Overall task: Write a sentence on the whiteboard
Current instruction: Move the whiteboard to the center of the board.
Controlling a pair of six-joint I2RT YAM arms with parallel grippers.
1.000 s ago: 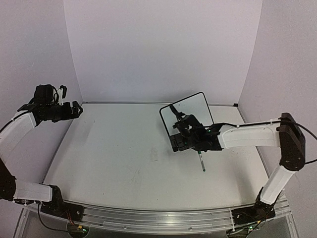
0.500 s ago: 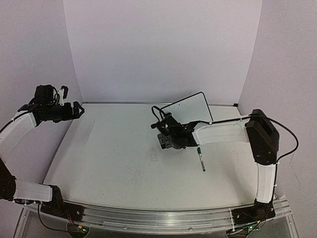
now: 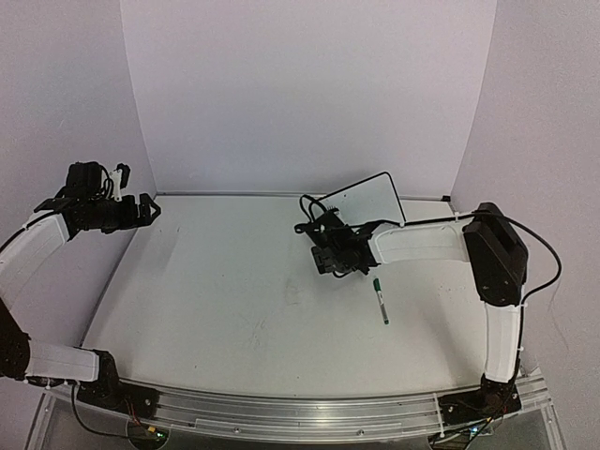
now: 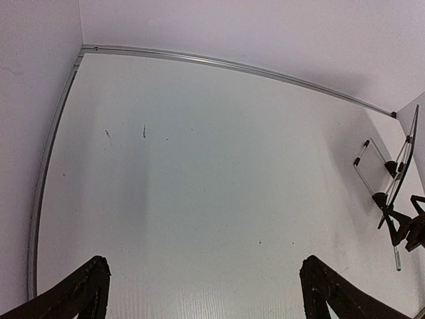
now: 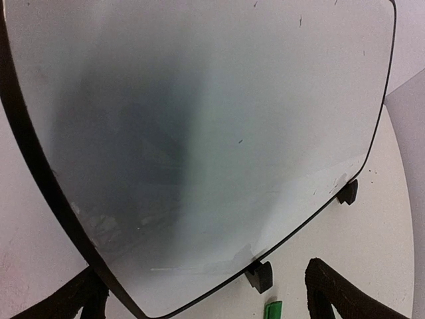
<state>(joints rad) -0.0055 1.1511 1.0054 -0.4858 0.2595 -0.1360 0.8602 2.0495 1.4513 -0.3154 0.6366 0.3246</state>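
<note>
The whiteboard [image 3: 364,200] stands tilted at the back right of the table, with a thin black frame and a blank white face. It fills the right wrist view [image 5: 199,119], where its two black feet [image 5: 260,276] show. My right gripper [image 3: 331,251] is open just in front of the board's lower left corner, and that corner lies between its jaws [image 5: 204,272] without being clamped. A marker with a green cap [image 3: 380,300] lies on the table near the board; only its cap shows in the right wrist view [image 5: 273,310]. My left gripper [image 3: 146,208] is open and empty, raised at the far left [image 4: 206,262].
The white table [image 3: 225,281] is enclosed by pale walls at the back and on both sides. A metal rail [image 3: 300,412] runs along its near edge. The left wrist view shows the board edge-on [image 4: 402,159] and the marker [image 4: 396,256] at the far right.
My right gripper has moved left from the board's front to its lower left corner, with the right elbow raised. The board now looks narrower and sits slightly further back. The left arm has barely moved.
</note>
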